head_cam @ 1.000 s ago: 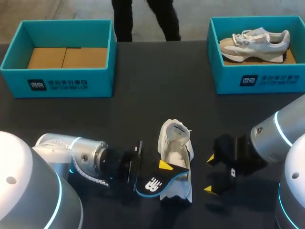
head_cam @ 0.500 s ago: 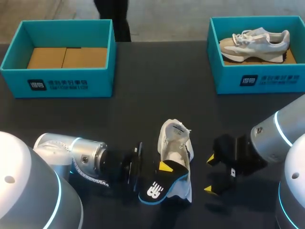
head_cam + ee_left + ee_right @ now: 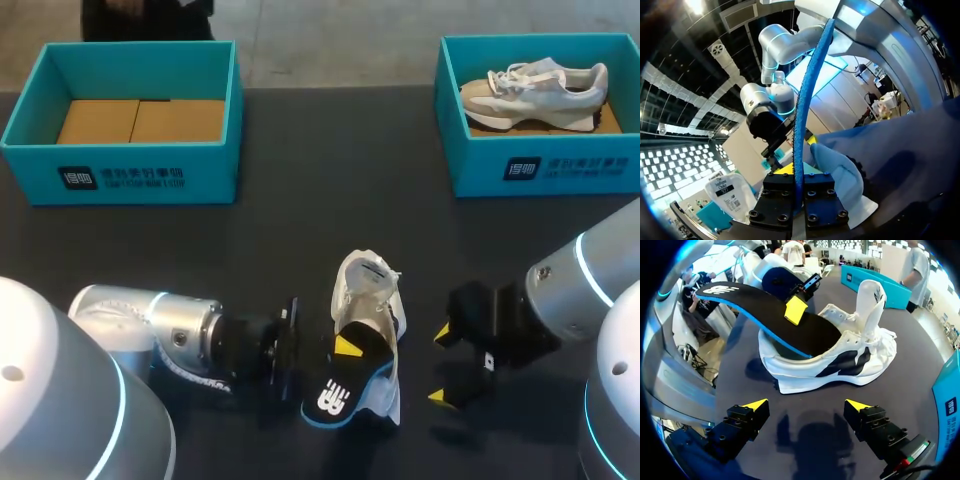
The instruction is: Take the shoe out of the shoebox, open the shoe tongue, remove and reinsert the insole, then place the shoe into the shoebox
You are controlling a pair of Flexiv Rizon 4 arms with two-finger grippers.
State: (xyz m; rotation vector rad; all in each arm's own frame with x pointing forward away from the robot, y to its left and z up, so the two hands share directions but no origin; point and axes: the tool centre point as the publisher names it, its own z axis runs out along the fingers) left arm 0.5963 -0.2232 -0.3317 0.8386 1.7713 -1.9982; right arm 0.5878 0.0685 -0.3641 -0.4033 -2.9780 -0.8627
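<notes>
your dark table [image 3: 330, 170]
white shoe [image 3: 365, 290] stands on it; beyond the shoe, left shoebox [image 3: 150, 175] to one side, right shoebox [image 3: 580, 170] opposite.

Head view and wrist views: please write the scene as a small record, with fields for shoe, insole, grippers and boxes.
shoe: white, upright on table, tongue raised
insole: black, blue edge, front end in shoe, heel end raised outside it
left gripper: shut on insole
right gripper: open, empty, beside shoe
left shoebox: no shoe inside
right shoebox: holds second shoe
</notes>
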